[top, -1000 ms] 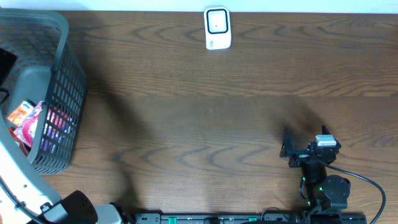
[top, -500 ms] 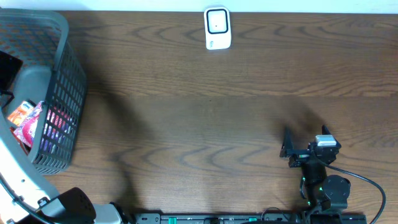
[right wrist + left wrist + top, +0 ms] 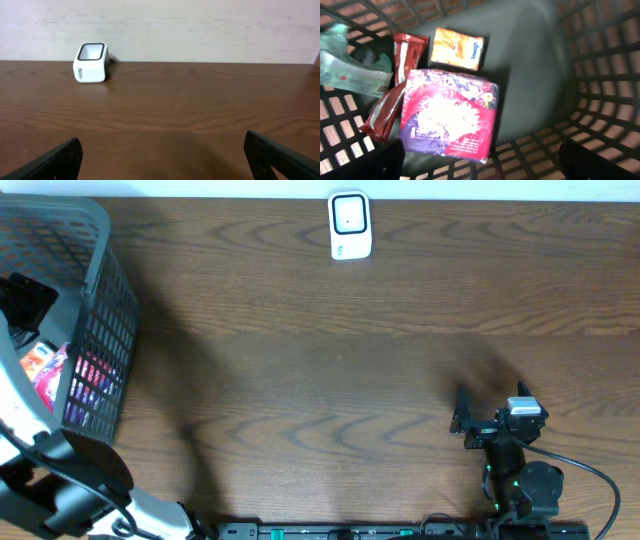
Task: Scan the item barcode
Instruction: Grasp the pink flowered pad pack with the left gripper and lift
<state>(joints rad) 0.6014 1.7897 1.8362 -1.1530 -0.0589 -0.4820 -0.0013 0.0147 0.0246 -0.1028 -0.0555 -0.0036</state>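
Several packets lie in the grey basket [image 3: 95,300] at the table's left. In the left wrist view a purple and pink packet [image 3: 451,116] is the largest. Beyond it lies an orange packet [image 3: 457,48], with red wrappers [image 3: 402,60] and a pale green packet [image 3: 350,70] to its left. No barcode shows on any of them. My left gripper [image 3: 482,167] hangs open over the basket [image 3: 600,75], above the purple packet and touching nothing. The white scanner [image 3: 350,225] stands at the table's far edge. My right gripper [image 3: 162,160] is open and empty, low over the table and facing the scanner [image 3: 91,62].
The basket's mesh walls surround the packets on all sides. The right arm [image 3: 515,470] sits at the near right edge, its gripper [image 3: 490,408] pointing toward the far wall. Brown tabletop [image 3: 320,360] lies between basket, scanner and right arm.
My left arm has swung further over the basket, and its gripper now sits deeper over the packets. The right arm has not moved.
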